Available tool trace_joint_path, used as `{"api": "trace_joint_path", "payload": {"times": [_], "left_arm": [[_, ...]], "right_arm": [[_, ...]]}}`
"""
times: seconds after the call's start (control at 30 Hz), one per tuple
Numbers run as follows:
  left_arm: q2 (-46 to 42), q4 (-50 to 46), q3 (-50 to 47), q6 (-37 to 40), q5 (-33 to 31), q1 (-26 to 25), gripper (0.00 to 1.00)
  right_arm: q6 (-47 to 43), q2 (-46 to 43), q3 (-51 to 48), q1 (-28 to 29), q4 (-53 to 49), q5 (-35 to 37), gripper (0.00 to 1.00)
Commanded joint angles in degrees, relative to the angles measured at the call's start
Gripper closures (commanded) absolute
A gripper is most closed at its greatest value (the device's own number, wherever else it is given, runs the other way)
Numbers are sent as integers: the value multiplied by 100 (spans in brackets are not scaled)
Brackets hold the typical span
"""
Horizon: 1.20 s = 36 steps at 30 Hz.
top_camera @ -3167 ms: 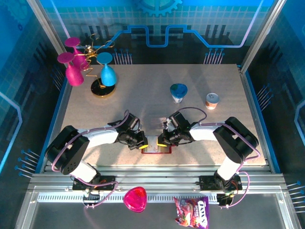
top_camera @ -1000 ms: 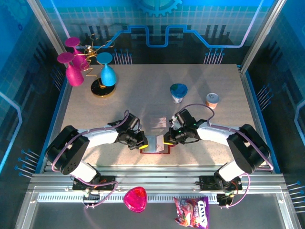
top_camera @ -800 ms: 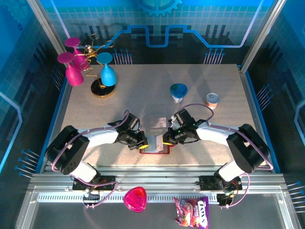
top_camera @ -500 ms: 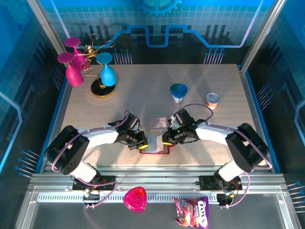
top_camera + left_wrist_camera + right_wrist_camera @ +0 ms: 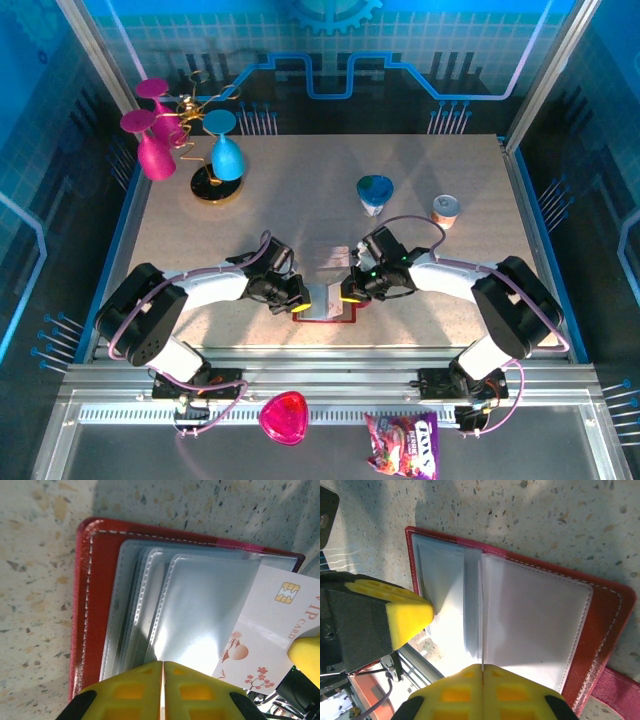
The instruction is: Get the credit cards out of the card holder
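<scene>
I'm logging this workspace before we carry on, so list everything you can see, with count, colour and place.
card holder: one, dark red, open at the table's near edge
white card: one, pink print, partly out of a clear pocket
pale rectangle: one, whitish, just beyond the card holder; maybe a card
goblets: two pink, one blue, upside down, far left
gold stand: one, by the goblets
cup: one, blue, right of centre
small can: one, orange-white, right of the cup
heart-shaped dish: one, pink, on the front rail
snack bag: one, purple, beside the dish
left gripper: yellow fingers, shut on the card holder's pockets
right gripper: yellow fingers, shut on the white card
</scene>
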Motion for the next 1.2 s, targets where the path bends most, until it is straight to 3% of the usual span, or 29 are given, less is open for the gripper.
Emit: {"api": "trace_joint_path", "payload": {"times": [0.0, 0.6, 0.87, 1.03, 1.17], "left_arm": [[-181, -399, 154, 175, -126, 82, 90], [-567, -635, 186, 185, -284, 208, 87], [-774, -578, 107, 176, -328, 322, 87], [-1008, -374, -50, 138, -311, 482, 87], [-1162, -314, -130, 152, -294, 686, 86]], "right_arm": [[-261, 92, 198, 68, -489, 182, 100], [-743, 139, 514, -11, -1247, 399, 100], [-965, 3, 829, -20, -1367, 163, 100], [-1648, 6, 1274, -59, -1953, 253, 100], [-2796, 101, 1858, -72, -2733, 459, 100]]}}
